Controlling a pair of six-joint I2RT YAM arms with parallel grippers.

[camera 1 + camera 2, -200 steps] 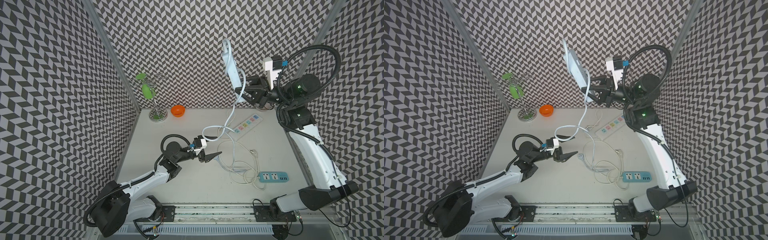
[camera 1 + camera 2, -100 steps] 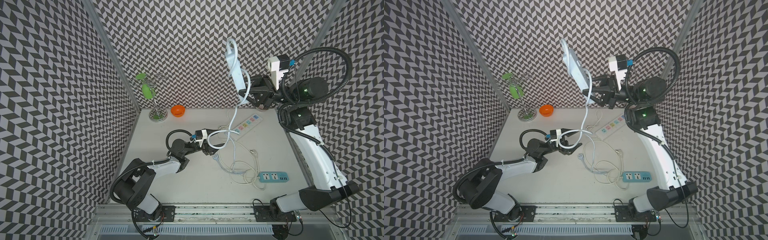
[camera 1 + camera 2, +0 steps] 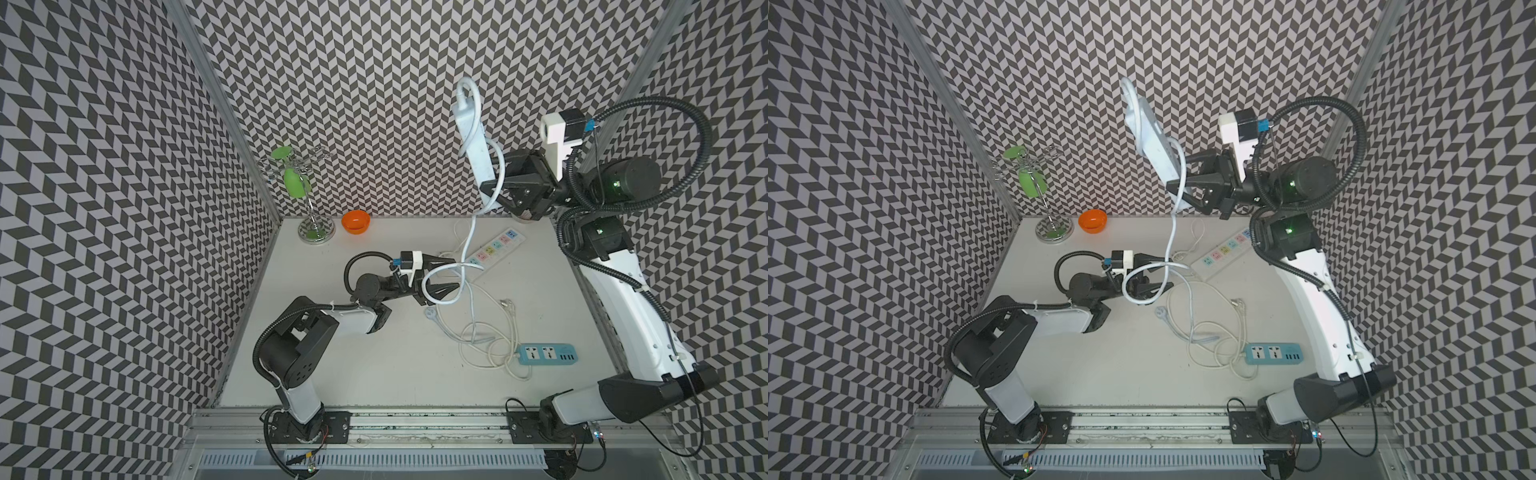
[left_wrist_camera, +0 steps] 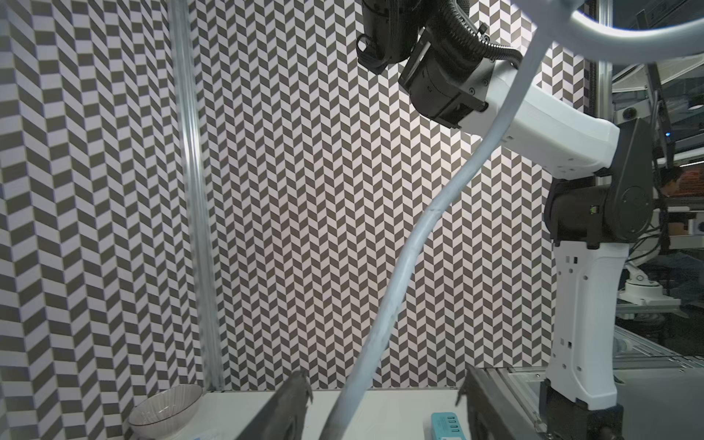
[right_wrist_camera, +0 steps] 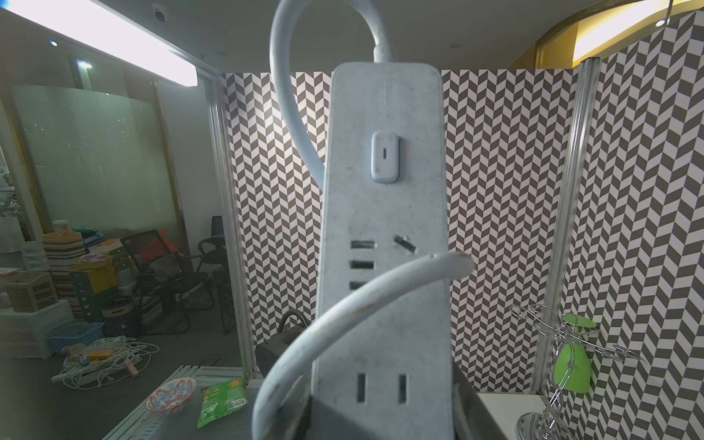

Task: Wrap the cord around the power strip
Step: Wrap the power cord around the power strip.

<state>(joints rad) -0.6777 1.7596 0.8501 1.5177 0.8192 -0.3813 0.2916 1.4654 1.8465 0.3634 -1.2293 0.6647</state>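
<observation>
**Power strip held near upright in the air; cord passed between parted left jaws**

The right gripper (image 3: 496,189) is seen clamped on the lower end of the power strip (image 3: 473,141). The strip is held in the air in front of the back wall, well above the table (image 3: 374,374). Its long axis is set close to upright and somewhat tilted. The end where the cable leaves is pointed upward and the plain end is gripped below. In the right wrist view the socket face of the strip is turned toward that camera.

The cord (image 3: 469,232) is seen leaving the top end, bent over in a tight arch and carried down behind the strip. In the right wrist view one turn is laid slantwise across the socket face, over the lower sockets. From the gripped end the cable hangs down to the table.

The left gripper (image 3: 446,275) is held well above the table with its jaws parted. In the left wrist view the cord is passed between them and no clamping is seen. Beyond it, the cable is curled in a loop and ends in the round plug (image 3: 431,312), which lies on the table. Near by lie the wide white strip (image 3: 496,247) and the teal strip (image 3: 548,353), amid thin pale cords.
</observation>
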